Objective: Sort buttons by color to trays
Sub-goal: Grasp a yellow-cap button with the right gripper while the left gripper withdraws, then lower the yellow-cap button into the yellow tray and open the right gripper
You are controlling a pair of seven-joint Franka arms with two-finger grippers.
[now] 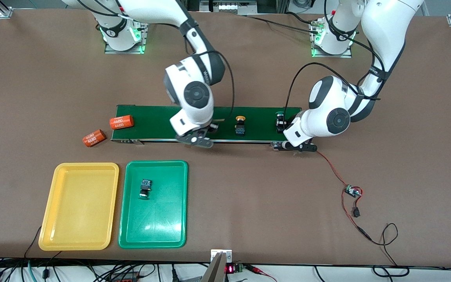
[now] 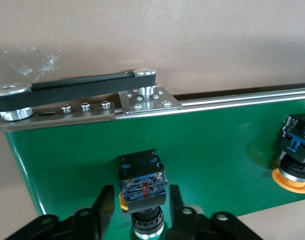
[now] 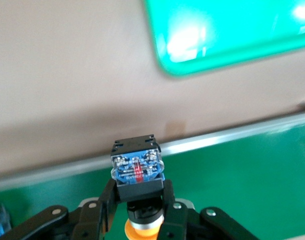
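Observation:
My right gripper is shut on a yellow-capped button over the conveyor belt's edge that lies nearer to the front camera; in the front view its hand hides that button. My left gripper is open around a green-capped button that stands on the belt at the left arm's end, with a gap at each finger. Another yellow-capped button stands on the belt between the two hands. A green-capped button lies in the green tray. The yellow tray beside it holds nothing.
The long dark-green conveyor belt runs across the table's middle. Two orange cylinders lie at its right-arm end. A small circuit board on red-black wires lies toward the left arm's end, nearer the front camera.

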